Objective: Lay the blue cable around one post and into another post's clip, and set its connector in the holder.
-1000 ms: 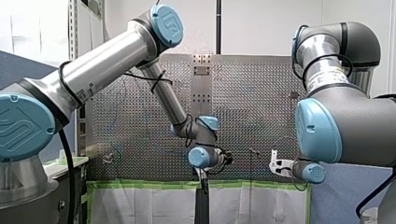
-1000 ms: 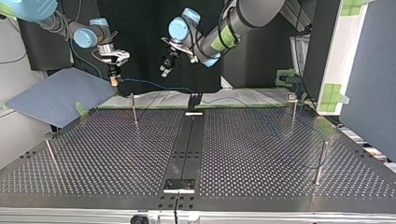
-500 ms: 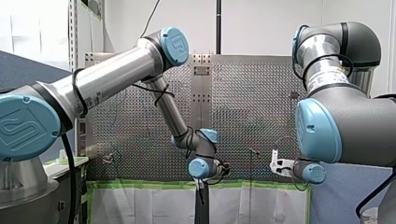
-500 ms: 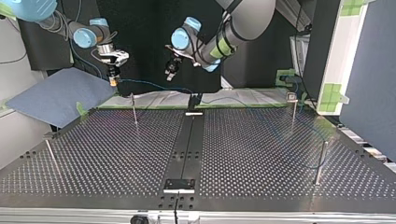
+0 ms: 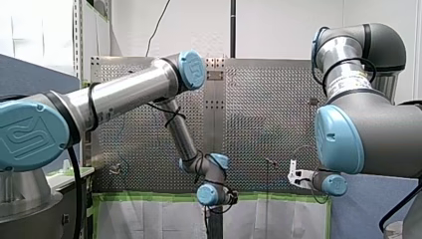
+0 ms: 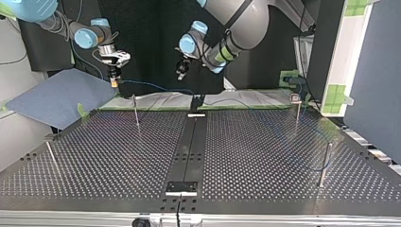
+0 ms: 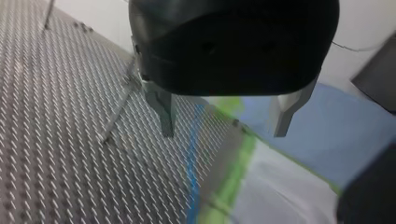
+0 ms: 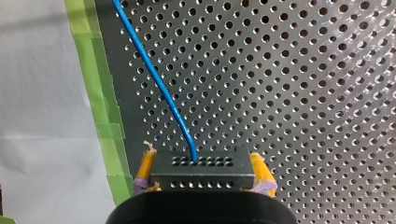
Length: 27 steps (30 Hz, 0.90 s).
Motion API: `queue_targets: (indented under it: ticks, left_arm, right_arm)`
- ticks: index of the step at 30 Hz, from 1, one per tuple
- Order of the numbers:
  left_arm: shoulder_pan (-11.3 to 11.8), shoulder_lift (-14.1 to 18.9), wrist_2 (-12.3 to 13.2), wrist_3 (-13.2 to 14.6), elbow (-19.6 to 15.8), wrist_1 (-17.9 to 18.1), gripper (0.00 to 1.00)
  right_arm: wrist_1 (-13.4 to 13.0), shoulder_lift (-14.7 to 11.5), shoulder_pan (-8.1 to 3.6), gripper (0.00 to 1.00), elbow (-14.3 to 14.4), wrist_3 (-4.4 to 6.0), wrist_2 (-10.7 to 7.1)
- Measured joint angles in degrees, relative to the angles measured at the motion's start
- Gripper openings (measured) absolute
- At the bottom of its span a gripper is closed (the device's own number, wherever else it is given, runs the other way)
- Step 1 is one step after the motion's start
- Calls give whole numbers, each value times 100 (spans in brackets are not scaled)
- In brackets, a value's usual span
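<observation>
Left gripper (image 6: 181,72) rightward in top view

The pads (image 8: 146,164) of my right gripper (image 8: 201,156) are yellow with purple at the base, and the connector (image 8: 201,173) between them is dark grey with two rows of small holes. Ahead of it the bright blue cable (image 8: 158,83) crosses the silver table (image 8: 289,93) dotted with dark holes, beside green tape (image 8: 91,70) and a white sheet (image 8: 37,93). My left gripper (image 7: 223,134) is black with grey metal fingers (image 7: 161,109).
</observation>
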Motion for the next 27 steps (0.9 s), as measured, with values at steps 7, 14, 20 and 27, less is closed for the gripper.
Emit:
queue_targets:
  ticks: [7,14,20,27]
  left_arm:
    - [130,-349,-19,113,57,-19,98]
    - [169,-729,-63,348,241,-32,98]
    - [178,-1028,-228,509,334,-146,98]
    - [105,-906,-517,803,311,-240,98]
  right_arm:
    - [11,0,4,0,0,-8,2]
    - [9,0,10,0,0,-9,1]
    - [4,0,9,0,0,-8,0]
    - [-3,0,8,0,0,-1,0]
